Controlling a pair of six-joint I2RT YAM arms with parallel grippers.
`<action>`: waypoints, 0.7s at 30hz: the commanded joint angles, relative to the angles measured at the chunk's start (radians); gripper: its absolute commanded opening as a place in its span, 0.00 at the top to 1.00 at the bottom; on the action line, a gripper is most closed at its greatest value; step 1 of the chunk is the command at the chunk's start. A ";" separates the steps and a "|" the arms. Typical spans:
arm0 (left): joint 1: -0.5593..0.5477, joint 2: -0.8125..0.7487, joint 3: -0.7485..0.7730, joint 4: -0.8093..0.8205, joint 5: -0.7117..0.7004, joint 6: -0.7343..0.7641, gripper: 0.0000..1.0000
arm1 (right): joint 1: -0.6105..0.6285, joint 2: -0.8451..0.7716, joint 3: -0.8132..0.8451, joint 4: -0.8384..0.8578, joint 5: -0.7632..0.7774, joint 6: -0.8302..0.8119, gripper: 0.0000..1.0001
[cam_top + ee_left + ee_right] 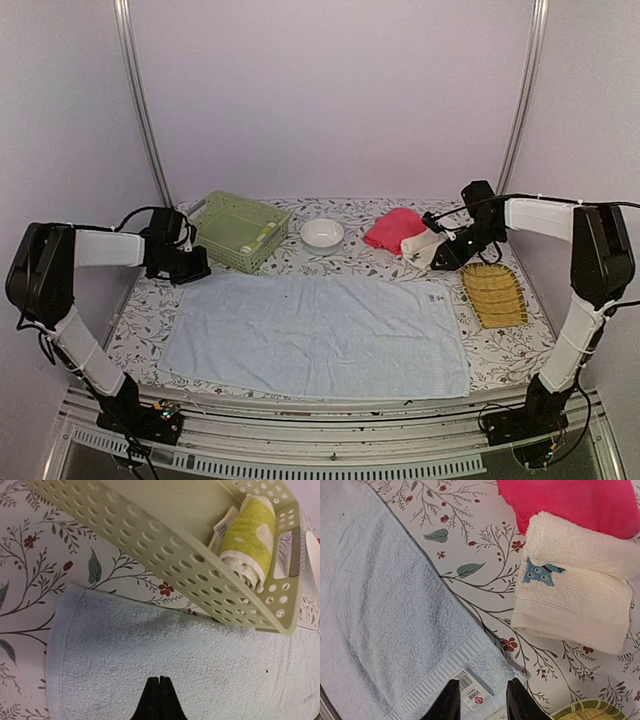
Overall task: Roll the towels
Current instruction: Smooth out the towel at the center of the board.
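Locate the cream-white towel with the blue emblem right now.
In the top view the cream-white towel lies folded at the far right, against the pink towel. The yellow tray sits just right of it, nearer the arms' bases.

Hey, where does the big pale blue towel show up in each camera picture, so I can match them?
Top view: the blue towel lies spread flat across the middle of the table, nearer than the green basket.
Left wrist: it fills the lower half, one rounded corner at left, under the basket's wall.
Right wrist: it runs down the left side, its hemmed end and label at the bottom.
Shared landmark: the floral table cover.
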 commanded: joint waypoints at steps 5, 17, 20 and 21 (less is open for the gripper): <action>0.047 0.079 0.005 0.033 -0.051 -0.029 1.00 | 0.000 0.081 0.000 -0.037 0.040 0.005 0.79; 0.094 0.118 -0.031 0.009 -0.081 -0.053 1.00 | 0.033 0.169 -0.035 -0.027 0.158 -0.009 0.80; 0.112 0.118 -0.040 0.002 -0.089 -0.055 1.00 | 0.044 0.198 -0.031 -0.012 0.196 -0.013 0.80; 0.118 0.117 -0.043 -0.001 -0.089 -0.057 1.00 | 0.046 0.210 -0.027 -0.009 0.200 -0.013 0.80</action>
